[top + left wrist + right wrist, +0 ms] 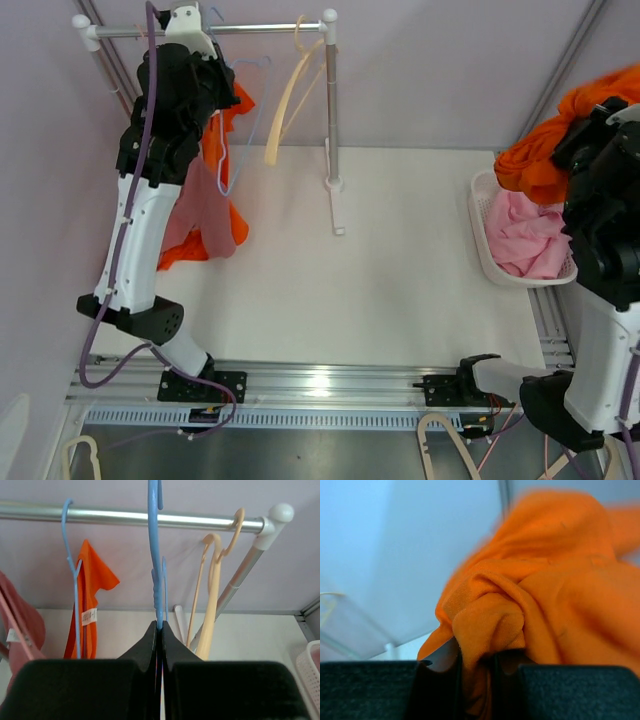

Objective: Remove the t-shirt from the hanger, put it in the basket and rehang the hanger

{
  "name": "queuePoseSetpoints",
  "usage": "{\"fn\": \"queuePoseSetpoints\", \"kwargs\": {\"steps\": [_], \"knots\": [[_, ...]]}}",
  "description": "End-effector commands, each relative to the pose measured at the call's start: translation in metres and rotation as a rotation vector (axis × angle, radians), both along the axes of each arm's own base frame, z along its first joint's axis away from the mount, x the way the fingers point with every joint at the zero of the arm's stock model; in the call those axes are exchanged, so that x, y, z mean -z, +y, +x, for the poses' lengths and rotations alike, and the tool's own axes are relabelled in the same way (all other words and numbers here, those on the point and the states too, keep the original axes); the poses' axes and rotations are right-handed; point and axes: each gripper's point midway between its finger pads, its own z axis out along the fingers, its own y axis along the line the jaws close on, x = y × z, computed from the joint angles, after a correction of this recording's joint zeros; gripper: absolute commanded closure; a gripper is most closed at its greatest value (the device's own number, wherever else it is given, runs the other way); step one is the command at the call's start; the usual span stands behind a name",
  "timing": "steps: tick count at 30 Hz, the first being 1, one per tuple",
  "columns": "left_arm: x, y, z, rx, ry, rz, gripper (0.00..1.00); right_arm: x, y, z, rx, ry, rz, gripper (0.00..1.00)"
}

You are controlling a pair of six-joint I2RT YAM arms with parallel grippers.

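Closest in my right wrist view, the right gripper (477, 662) is pinched narrow on a bunched fold of the orange t-shirt (545, 605), which fills the right half of that frame. I read this as a carrying hold. In the top view the shirt is heaped at the upper right, over the basket (478, 232) with pink cloth (525, 240) in it, probably so it can be dropped there.

In the left wrist view, bottom centre, the left gripper (160, 630) is clamped on the neck of the blue hanger (154, 575), with only the plastic between its jaws. That hold seems meant to steady the hanger up at the rail (150, 516), which runs across the top of the frame. The hanger looks bare, so I judge the shirt is off it.

Farther back hang cream hangers (214, 595) at right and another orange garment (92, 590) at left.
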Motion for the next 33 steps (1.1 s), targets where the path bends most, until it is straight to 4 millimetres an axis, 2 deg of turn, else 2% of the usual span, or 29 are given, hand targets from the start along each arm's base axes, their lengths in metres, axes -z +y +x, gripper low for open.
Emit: {"fn": "queuePoseSetpoints", "kwargs": {"steps": [1, 3, 4, 5, 7, 8, 10, 11, 12, 14, 15, 17, 18, 20, 24, 27, 28, 33], "knots": [[-0.022, -0.012, 0.018, 0.047, -0.102, -0.027, 0.99, 0.045, -0.02, 0.033, 0.07, 0.146, -0.036, 1.0], [-0.016, -0.016, 0.029, 0.051, -0.098, -0.021, 0.99, 0.062, -0.023, 0.043, 0.029, 0.177, -0.007, 1.0], [-0.016, -0.019, 0.032, 0.062, -0.109, -0.018, 0.99, 0.084, -0.02, 0.054, -0.01, 0.225, 0.018, 1.0], [-0.015, -0.023, 0.036, 0.077, -0.111, -0.018, 0.99, 0.094, -0.036, 0.055, 0.029, 0.233, 0.058, 1.0], [-0.012, -0.028, 0.047, 0.084, -0.12, -0.008, 0.99, 0.108, -0.043, 0.068, 0.017, 0.233, 0.09, 1.0], [-0.01, -0.029, 0.051, 0.081, -0.122, -0.005, 0.99, 0.123, -0.05, 0.076, 0.013, 0.249, 0.133, 1.0], [-0.004, -0.032, 0.061, 0.084, -0.121, 0.006, 0.99, 0.132, -0.06, 0.083, 0.019, 0.259, 0.19, 1.0], [-0.012, -0.033, 0.061, 0.086, -0.138, 0.0, 0.99, 0.137, -0.071, 0.084, 0.041, 0.262, 0.223, 1.0], [-0.011, -0.034, 0.063, 0.093, -0.137, 0.0, 0.99, 0.143, -0.078, 0.087, 0.065, 0.259, 0.269, 1.0], [-0.014, -0.037, 0.068, 0.097, -0.152, -0.001, 0.99, 0.15, -0.092, 0.087, 0.106, 0.245, 0.312, 1.0], [-0.014, -0.04, 0.07, 0.118, -0.156, 0.002, 0.99, 0.161, -0.1, 0.086, 0.131, 0.249, 0.348, 1.0], [-0.014, -0.044, 0.074, 0.133, -0.174, 0.017, 0.99, 0.165, -0.108, 0.081, 0.159, 0.227, 0.37, 1.0], [-0.011, -0.047, 0.078, 0.143, -0.174, 0.022, 0.99, 0.177, -0.117, 0.082, 0.177, 0.226, 0.39, 1.0], [-0.006, -0.048, 0.086, 0.15, -0.175, 0.03, 0.99, 0.178, -0.121, 0.081, 0.157, 0.165, 0.44, 1.0], [0.002, -0.047, 0.097, 0.208, -0.156, -0.04, 0.99, 0.217, -0.13, 0.086, 0.151, 0.219, 0.519, 1.0], [0.008, -0.045, 0.105, 0.213, -0.145, -0.06, 0.99, 0.233, -0.136, 0.089, 0.159, 0.242, 0.562, 1.0], [0.01, -0.043, 0.109, 0.199, -0.146, -0.051, 0.99, 0.244, -0.145, 0.086, 0.184, 0.25, 0.59, 1.0], [0.015, -0.04, 0.121, 0.177, -0.168, -0.013, 0.99, 0.258, -0.158, 0.089, 0.205, 0.232, 0.645, 1.0]]}}
